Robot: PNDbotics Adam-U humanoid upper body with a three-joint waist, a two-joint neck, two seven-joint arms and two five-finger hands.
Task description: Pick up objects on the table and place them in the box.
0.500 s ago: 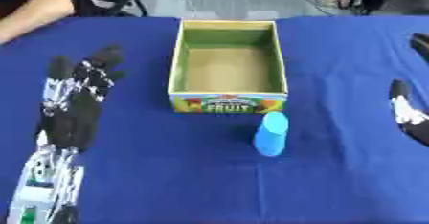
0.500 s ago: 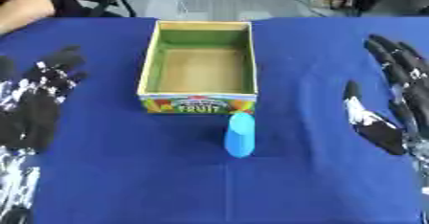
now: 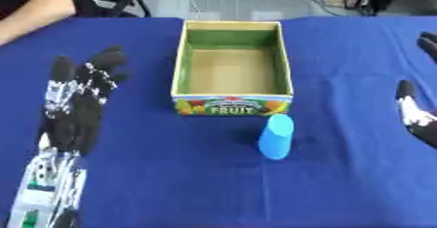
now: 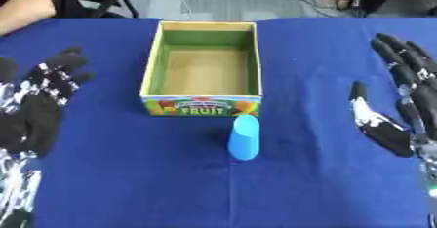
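Standing upright on the blue worktop [image 3: 128,173], light blue cylinder [image 3: 276,137] sits just in front of the empty fruit box [image 3: 232,71], long axis vertical. Left hand [image 3: 77,100] and right hand [image 4: 401,105] both open, fingers straight, holding nothing, one either side. Cylinder lies inward of each; right hand judged slightly nearer, side approach likely

Blue cylinder [image 3: 276,137] upright, just before open cardboard fruit box [image 3: 231,106], apart.
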